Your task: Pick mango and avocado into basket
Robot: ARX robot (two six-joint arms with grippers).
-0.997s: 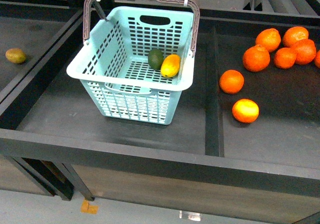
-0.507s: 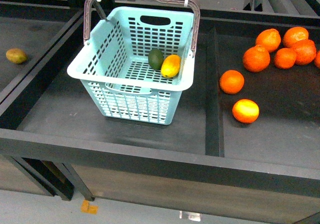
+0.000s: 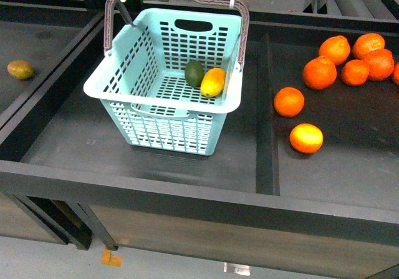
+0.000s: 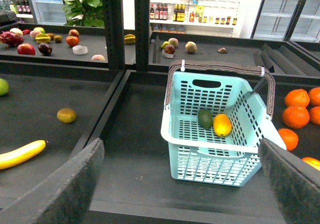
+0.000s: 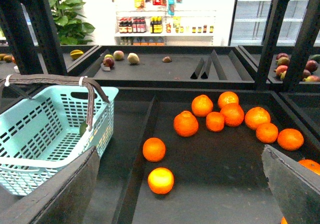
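Note:
The turquoise basket (image 3: 118, 85) stands in the middle tray with its grey-brown handles up. On its floor the dark green avocado (image 3: 194, 73) and the yellow-orange mango (image 3: 212, 82) lie side by side, touching. The left wrist view shows the same basket (image 4: 175, 134) with avocado (image 4: 205, 118) and mango (image 4: 222, 125) inside. My left gripper (image 4: 185, 184) is open and held back from the basket, nothing between its fingers. My right gripper (image 5: 185, 184) is open above the orange tray, with the basket (image 5: 30, 134) off to one side. Neither arm appears in the front view.
Several oranges (image 3: 320, 72) lie in the right tray, two of them nearer the divider rail (image 3: 265, 104). A small brownish fruit (image 3: 20, 69) sits in the left tray, and a banana (image 4: 20, 154) lies there too. More fruit and shop shelves are farther back.

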